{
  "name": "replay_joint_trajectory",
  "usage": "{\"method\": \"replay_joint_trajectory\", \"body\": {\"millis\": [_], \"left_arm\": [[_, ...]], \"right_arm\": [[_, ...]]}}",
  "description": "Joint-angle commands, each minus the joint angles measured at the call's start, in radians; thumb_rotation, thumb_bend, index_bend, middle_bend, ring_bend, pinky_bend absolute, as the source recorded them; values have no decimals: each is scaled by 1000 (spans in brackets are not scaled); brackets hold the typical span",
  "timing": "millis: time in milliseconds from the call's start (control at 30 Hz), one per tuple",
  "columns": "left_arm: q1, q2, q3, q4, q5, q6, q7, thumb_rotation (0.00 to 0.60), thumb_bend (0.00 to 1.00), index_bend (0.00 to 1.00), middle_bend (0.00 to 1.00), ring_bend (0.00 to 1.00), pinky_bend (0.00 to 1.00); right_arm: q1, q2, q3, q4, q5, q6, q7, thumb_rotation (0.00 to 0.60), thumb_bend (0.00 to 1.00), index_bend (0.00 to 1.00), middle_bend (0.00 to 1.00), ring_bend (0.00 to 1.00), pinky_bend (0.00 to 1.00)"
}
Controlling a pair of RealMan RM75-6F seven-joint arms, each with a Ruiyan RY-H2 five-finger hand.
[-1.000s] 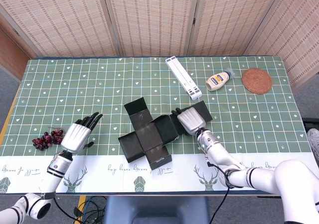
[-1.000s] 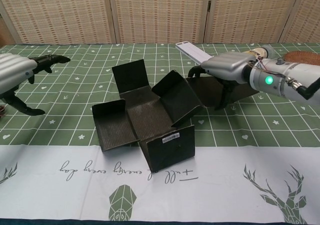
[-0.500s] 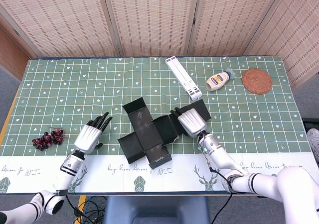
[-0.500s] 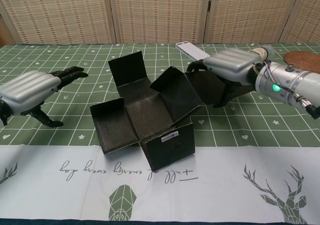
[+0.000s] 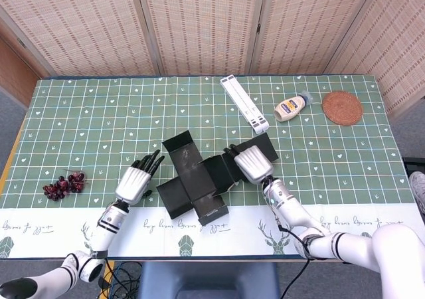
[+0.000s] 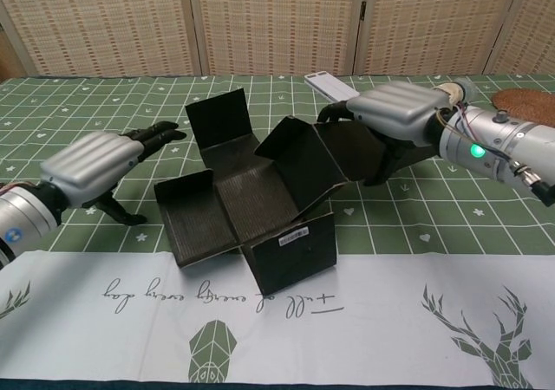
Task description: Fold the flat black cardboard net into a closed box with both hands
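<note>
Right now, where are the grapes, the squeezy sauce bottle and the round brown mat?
grapes (image 5: 63,185), head view, middle of the bunch.
sauce bottle (image 5: 290,107), head view, on its label.
round brown mat (image 5: 342,107), head view, its centre.

My left hand (image 6: 91,166) is silver-grey on the back with black fingers (image 6: 156,133), and my right hand (image 6: 395,111) matches it. Between them the cardboard net (image 5: 199,176) is matte black, with a small white label (image 6: 295,237) on its near flap. The tablecloth (image 5: 86,113) under my hands is green with a white grid and tiny white hearts and stars. Left of my left hand lie dark red grapes (image 5: 61,185).
</note>
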Motion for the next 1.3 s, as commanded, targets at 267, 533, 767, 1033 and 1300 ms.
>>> {"method": "replay_joint_trajectory", "body": {"millis": [267,533,767,1033,1300], "left_arm": [[-30,-54,-12,-3,3,35,-130,600,62,0,0,454,484],[-44,-47,-13,-52,10,54,-159,600,62,0,0,459,514],[-49,-4,-5,-154,19,61,-228,600,62,0,0,456,521],[-71,61,12,-268,39,30,-318,600,62,0,0,456,526],[-84,82,14,-302,14,-23,-405,600,61,0,0,446,536]], "right_arm": [[-1,3,27,-5,-1,-17,-13,600,264,278,403,781,1000],[10,7,35,-5,-9,-56,-9,600,269,278,403,781,1000],[51,50,39,-28,-26,-136,-16,600,273,278,403,781,1000],[114,108,36,-58,-55,-238,-23,600,276,278,403,781,1000],[157,132,19,-56,-92,-297,-24,600,275,279,403,781,1000]]}}
